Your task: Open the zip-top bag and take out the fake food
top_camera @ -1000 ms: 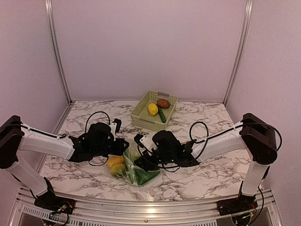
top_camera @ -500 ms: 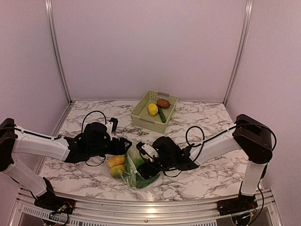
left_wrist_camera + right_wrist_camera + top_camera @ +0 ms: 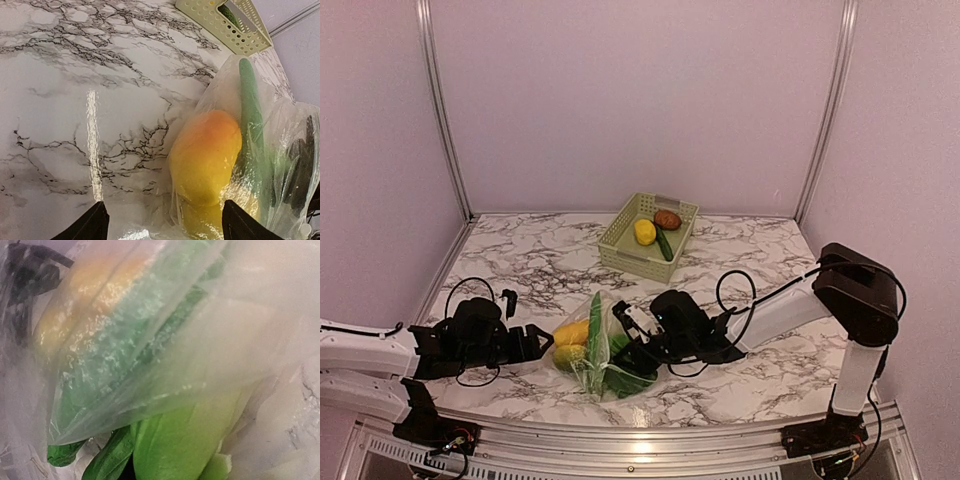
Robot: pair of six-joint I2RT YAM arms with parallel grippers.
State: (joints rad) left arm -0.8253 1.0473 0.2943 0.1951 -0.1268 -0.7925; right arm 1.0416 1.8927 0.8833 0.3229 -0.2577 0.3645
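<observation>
The clear zip-top bag (image 3: 602,320) lies on the marble between my arms, crinkled, with fake food inside. An orange-yellow mango (image 3: 207,155) and a long green pod (image 3: 250,100) show through the plastic (image 3: 287,125). My left gripper (image 3: 165,231) stands open just left of the bag (image 3: 534,344), its black fingertips (image 3: 95,226) on either side of the bag's near corner and holding nothing. My right gripper (image 3: 624,352) is pushed into the bag's right side. In the right wrist view a white-green leafy vegetable (image 3: 185,440) fills the bottom under a plastic fold (image 3: 150,340), and my fingers are hidden.
A pale green slotted basket (image 3: 620,248) stands behind the bag, holding a yellow lemon (image 3: 644,231), a brown piece (image 3: 667,219) and a dark green piece (image 3: 664,246). Its corner shows in the left wrist view (image 3: 210,20). Purple walls enclose the table.
My left gripper has opened, let go of the bag and drawn back to the left and nearer the front edge. The right gripper has pressed lower into the bag, which has shifted slightly.
</observation>
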